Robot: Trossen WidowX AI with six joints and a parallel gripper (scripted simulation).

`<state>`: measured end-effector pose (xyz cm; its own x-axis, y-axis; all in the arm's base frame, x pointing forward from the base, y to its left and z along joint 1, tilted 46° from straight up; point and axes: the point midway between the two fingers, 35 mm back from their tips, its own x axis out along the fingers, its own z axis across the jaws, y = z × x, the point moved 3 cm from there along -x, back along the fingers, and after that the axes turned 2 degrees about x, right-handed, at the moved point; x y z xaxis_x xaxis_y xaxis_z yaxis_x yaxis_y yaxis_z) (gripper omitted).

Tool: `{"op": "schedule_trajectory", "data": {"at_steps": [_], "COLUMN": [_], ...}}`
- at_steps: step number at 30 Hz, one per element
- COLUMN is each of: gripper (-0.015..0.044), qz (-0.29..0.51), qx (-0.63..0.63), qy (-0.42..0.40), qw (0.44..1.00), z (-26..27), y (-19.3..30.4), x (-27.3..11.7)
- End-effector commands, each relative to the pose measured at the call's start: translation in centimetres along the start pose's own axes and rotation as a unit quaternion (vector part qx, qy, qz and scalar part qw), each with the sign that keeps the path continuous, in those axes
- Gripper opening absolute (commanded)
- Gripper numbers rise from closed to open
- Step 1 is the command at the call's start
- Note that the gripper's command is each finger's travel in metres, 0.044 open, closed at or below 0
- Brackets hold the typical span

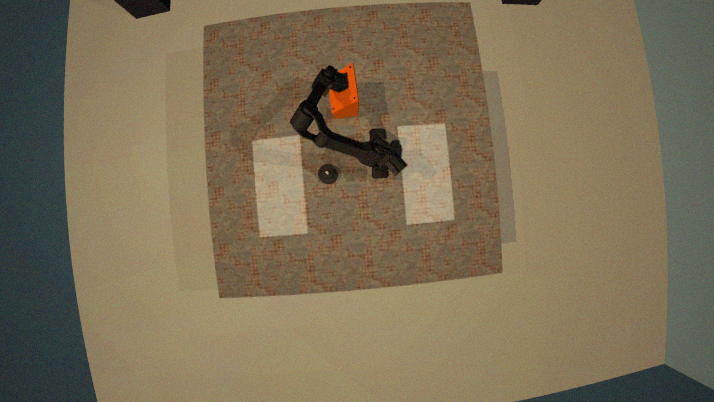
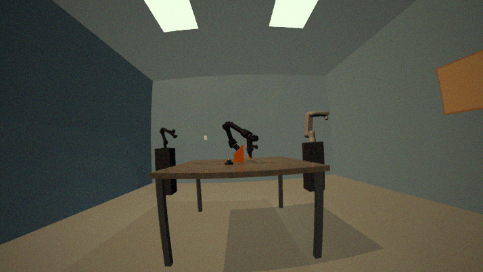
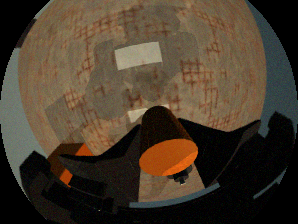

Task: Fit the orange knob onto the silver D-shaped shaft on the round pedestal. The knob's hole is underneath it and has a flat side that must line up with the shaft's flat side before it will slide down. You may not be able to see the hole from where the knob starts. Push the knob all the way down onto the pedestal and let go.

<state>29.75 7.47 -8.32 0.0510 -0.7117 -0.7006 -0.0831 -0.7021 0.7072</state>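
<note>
The orange knob shows its orange round face and a dark side in the wrist view. My gripper is shut on it, with one dark finger on each side. In the top view the wrist covers the knob. Its hole is hidden, and I cannot tell whether it touches the table. The dark round pedestal stands on the table, left of the gripper in the top and exterior views. Its silver shaft points up; its flat side is too small to make out. In the wrist view the pedestal is partly hidden behind the knob.
An orange wedge-shaped mount stands at the arm's base, behind the pedestal. Two bright light patches lie on the table. Two other arms stand on black stands beyond the table.
</note>
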Motion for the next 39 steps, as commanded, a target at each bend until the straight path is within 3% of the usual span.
{"op": "schedule_trajectory", "data": {"at_steps": [1, 24, 39], "gripper": [0.0000, 0.0000, 0.0000], "qz": [-0.005, -0.003, -0.009], "qx": [0.004, 0.005, 0.003], "qy": [0.003, 0.003, 0.002], "qw": [1.000, 1.000, 1.000], "z": [-0.3, -0.1, -1.4], "y": [-0.1, -0.3, 1.8], "x": [-1.7, -8.9, -8.7]}}
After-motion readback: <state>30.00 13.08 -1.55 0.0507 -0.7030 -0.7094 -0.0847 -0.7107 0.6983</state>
